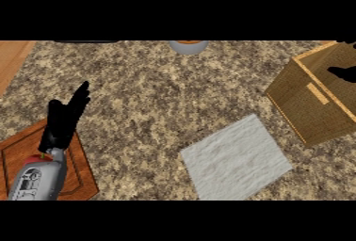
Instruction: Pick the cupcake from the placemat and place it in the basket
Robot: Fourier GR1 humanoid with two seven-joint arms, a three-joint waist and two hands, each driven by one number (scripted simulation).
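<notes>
Item one, cupcake: not visible anywhere. I find nothing on the placemat point(235, 159), a pale grey cloth lying bare on the speckled counter point(167, 89), near and right of centre.

Item two, basket point(313, 101): a woven box with a pale label on its rim, far right, just beyond the placemat's far corner and partly cut by the frame edge.

Item three, right hand point(343, 72): only dark finger shapes show over the basket's opening at the right edge. I cannot tell whether they are curled or what, if anything, they carry.

Item four, left hand point(66, 117): fingers straight and together, pointing up, holding nothing; resting at the near left, above a wooden board point(80, 176) with something red just showing at its wrist.

Item five, a grey round vessel point(188, 46) at the far edge, centre.

Step in hand, by my judgement: placing, since the mat is bare and the right hand is over the basket. The next move would call for a release low inside the basket, then a lift clear of the rim.
</notes>
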